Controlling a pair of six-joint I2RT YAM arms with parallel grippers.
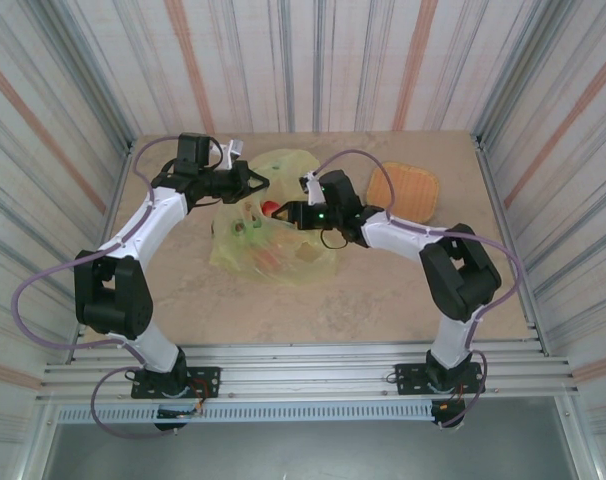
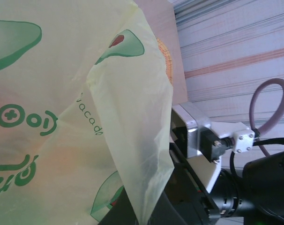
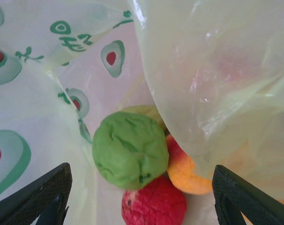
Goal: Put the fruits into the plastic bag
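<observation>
The yellow-green plastic bag (image 1: 275, 235), printed with avocados, lies mid-table with its mouth lifted. My left gripper (image 1: 251, 185) is shut on a fold of the bag's edge (image 2: 132, 140), and the film runs down between its dark fingers (image 2: 175, 211). My right gripper (image 1: 286, 213) is open at the bag's mouth, its fingertips (image 3: 39, 194) spread wide with nothing between them. Below it, inside the bag, a green fruit (image 3: 130, 150), a red fruit (image 3: 153, 205) and an orange-red fruit (image 3: 186, 174) lie together. A red fruit (image 1: 270, 208) shows at the mouth from above.
A squarish orange woven tray (image 1: 404, 190) lies at the back right of the table. The right arm's wrist (image 2: 226, 150) stands close beside the left gripper. Striped walls enclose the table on three sides.
</observation>
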